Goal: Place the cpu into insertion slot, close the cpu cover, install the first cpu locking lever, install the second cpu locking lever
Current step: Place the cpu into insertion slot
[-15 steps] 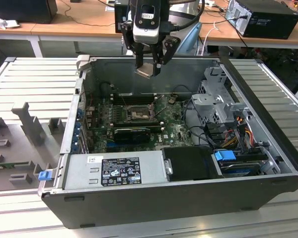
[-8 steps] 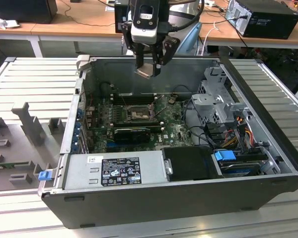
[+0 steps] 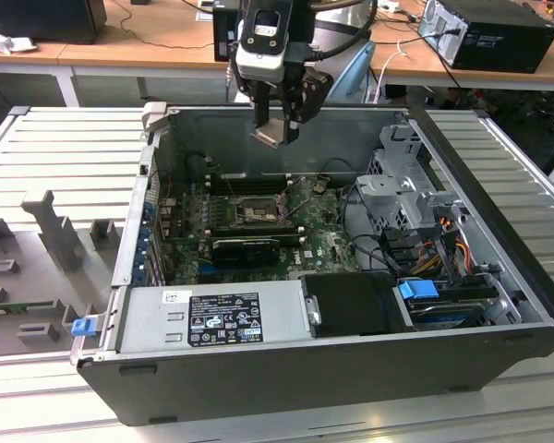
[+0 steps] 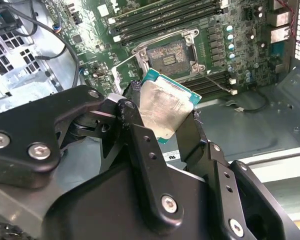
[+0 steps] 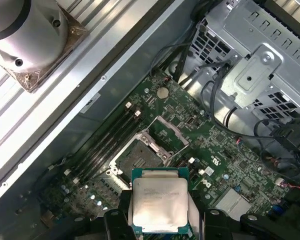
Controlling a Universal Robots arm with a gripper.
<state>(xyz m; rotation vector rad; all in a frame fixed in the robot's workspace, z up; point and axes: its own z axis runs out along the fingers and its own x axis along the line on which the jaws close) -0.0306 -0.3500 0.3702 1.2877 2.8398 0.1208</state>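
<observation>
The gripper [image 4: 163, 105] is clamping the cpu [image 4: 167, 120] by two opposite edges. Its black fingers [image 4: 131, 107] are pressing in from either side, and the silver lid is facing the second wrist camera with the green rim peeking out. In the exterior view the chip is hanging tilted, high over the open case [image 3: 351, 369] and well above the motherboard [image 3: 328, 238]. Down on that board the insertion slot [image 5: 138, 156] is sitting bare, a dark frame around a speckled centre. The cpu cover [image 5: 166, 131] is looking swung up and open just beside it, with green board showing through its window, so the way in is looking free.

Doing this step well, to my eye, is coming down to squareness. The chip is needing to come level, with its edges parallel to the socket frame and any keying matched. Then it is a matter of going straight down with no sliding, since socket contacts, I'd judge, are bending easily. The hold is only on the thin edges, so a knock against the raised cover or the memory slots [image 4: 160, 17] could be twisting the chip.

As for writing, the lid is carrying faint lines of etched print in the first wrist view, too small to make out. The power supply [image 3: 286, 318] is wearing a white label [image 3: 173, 297] and a black label [image 3: 223, 318] crowded with marks, also beyond reading from here.
</observation>
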